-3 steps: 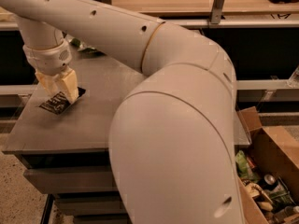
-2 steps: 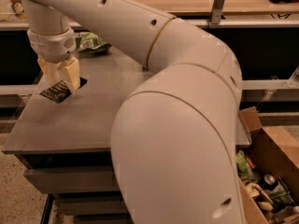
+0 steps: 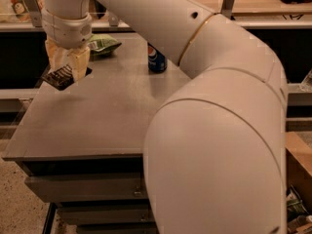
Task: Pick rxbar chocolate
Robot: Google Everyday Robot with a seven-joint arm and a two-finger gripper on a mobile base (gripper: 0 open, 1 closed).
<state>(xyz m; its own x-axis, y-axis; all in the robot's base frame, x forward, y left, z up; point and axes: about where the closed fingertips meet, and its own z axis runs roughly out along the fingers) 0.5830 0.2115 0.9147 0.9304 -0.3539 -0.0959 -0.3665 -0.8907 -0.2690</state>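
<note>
Cam view (single view): the gripper [image 3: 66, 73] is hanging over the far frame-left corner area of the grey table [image 3: 107, 126], pointing down from a white wrist. Its two tan fingers [image 3: 78, 62] are pressing together on the rxbar chocolate [image 3: 58, 77], i.e. pinching it at approx. the bar's upper end. The bar is sitting tilted in the grip, black wrapper w/ white lettering facing the cam, its lower corner sticking out past the table's frame-left edge against dark bkgd. The bar is appearing clear of the tabletop, w/ a faint shadow lying on the surface just below it; exact clearance cannot be told. The green snack bag [image 3: 103, 45] is lying on the far part of the table, just beside the gripper on its frame-right side and not touching it. The blue Pepsi can [image 3: 156, 60] is standing upright farther frame-right, near the table's back edge, partly hidden by the arm [image 3: 214, 145]. The arm's white links are filling most of the frame-right half, running from the foreground up and across to the wrist. Below the tabletop, grey drawer fronts [image 3: 83, 189] are showing. A speckled floor [image 3: 14, 199] is showing at lower frame-left. A cardboard box [image 3: 298, 155] is showing at the frame-right edge, well apart from the table items.
</note>
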